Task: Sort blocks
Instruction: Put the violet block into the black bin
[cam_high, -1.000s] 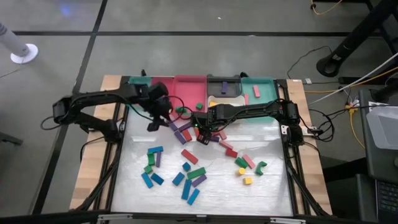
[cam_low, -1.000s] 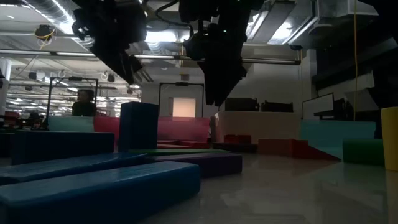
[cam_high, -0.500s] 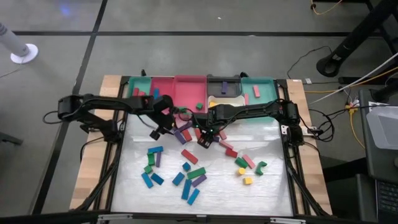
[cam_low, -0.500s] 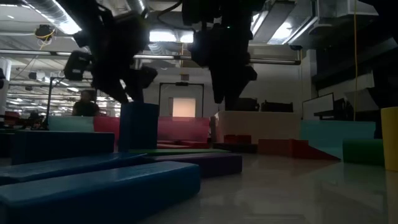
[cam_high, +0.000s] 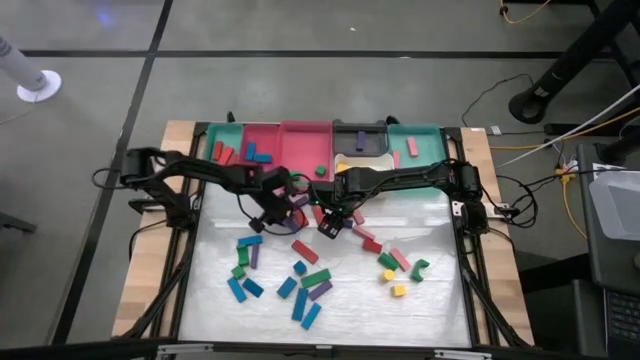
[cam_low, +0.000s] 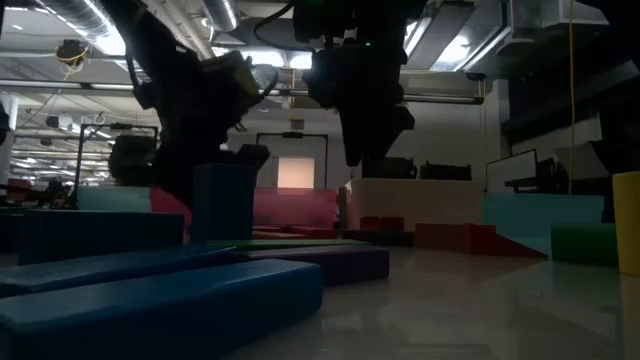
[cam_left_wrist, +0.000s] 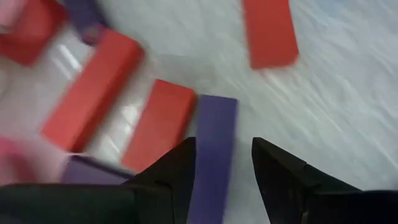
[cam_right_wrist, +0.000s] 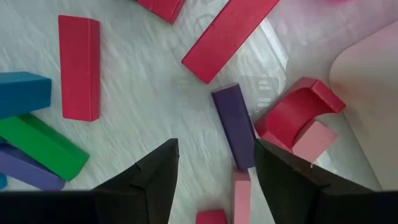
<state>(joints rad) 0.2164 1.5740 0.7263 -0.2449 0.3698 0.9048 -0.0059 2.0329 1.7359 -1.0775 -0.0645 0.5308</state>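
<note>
As the left claw (cam_left_wrist: 222, 163) came down from the trays (cam_high: 305, 140) to the blocks (cam_high: 300, 215), its spread fingers went either side of a purple block (cam_left_wrist: 214, 155). The right claw (cam_right_wrist: 214, 163) hung spread nearby.

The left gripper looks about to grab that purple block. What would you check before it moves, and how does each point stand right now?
1. Left gripper open: ok, its two fingers stand apart.
2. Purple block lined up with it: ok, the block's near end lies between the fingers.
3. Fingers clear of neighbours: not ok, a red block lies right beside the purple one, next to one finger.
4. Right gripper empty: ok, open above the table with nothing held.
5. Room between the arms: cannot tell; in the high view both grippers sit close together mid-table.
6. Trays reachable: ok, they line the table's far edge.
</note>
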